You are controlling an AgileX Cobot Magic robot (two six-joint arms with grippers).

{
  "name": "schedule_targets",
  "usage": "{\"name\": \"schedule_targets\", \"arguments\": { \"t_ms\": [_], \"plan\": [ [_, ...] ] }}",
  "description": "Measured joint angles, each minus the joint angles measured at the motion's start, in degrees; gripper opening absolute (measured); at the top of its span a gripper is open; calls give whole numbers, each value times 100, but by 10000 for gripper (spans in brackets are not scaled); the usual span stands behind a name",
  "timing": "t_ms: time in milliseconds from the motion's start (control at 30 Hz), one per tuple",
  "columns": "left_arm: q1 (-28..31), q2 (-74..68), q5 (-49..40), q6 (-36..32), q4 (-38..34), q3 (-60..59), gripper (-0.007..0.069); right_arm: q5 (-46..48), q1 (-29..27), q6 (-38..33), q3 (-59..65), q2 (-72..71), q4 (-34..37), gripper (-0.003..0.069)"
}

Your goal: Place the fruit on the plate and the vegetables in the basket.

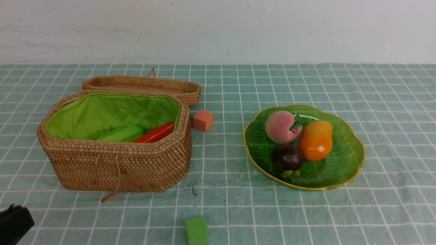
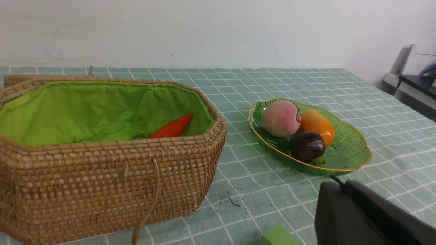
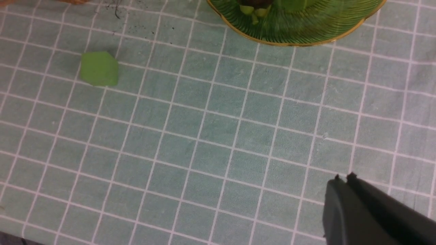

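Ahead of the left gripper (image 2: 340,185), seemingly pinched shut on nothing, the mangosteen (image 2: 307,146) sits near the plate (image 2: 354,160) rim; a nudge could roll it off.

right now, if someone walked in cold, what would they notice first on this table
Probably the green plate on the right, holding a peach, a mango and a dark mangosteen bunched together. Next, the big wicker basket on the left with its bright green lining, a red pepper and a light-green gourd lying inside, its lid behind it. Two small blocks sit loose on the cloth: orange beside the basket, green near the front edge.
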State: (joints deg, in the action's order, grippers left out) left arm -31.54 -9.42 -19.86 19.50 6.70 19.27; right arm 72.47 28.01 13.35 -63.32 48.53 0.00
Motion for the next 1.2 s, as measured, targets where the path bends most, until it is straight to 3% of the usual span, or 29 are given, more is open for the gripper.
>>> {"name": "schedule_targets", "arguments": {
  "t_ms": [100, 200, 300, 500, 633, 1200],
  "plan": [
    [0, 0, -14, 0, 0, 0, -6, -232, -293, -257, 295, -298, -78, 2],
    [0, 0, -25, 0, 0, 0, -3, -1282, -816, -614, 1062, -954, 0, 2],
    [0, 0, -29, 0, 0, 0, -1, -3083, -1708, -1039, 2800, -2206, 283, 3],
    [0, 0, -29, 0, 0, 0, 4, -4780, -2527, -1153, 5334, -4055, 209, 3],
    [0, 0, -36, 0, 6, 0, 7, -5126, -2777, -1153, 6403, -4853, 115, 3],
    [0, 0, -58, 0, 17, 0, 20, -5086, -2801, -1153, 6429, -4916, 109, 19]
  ]
}}
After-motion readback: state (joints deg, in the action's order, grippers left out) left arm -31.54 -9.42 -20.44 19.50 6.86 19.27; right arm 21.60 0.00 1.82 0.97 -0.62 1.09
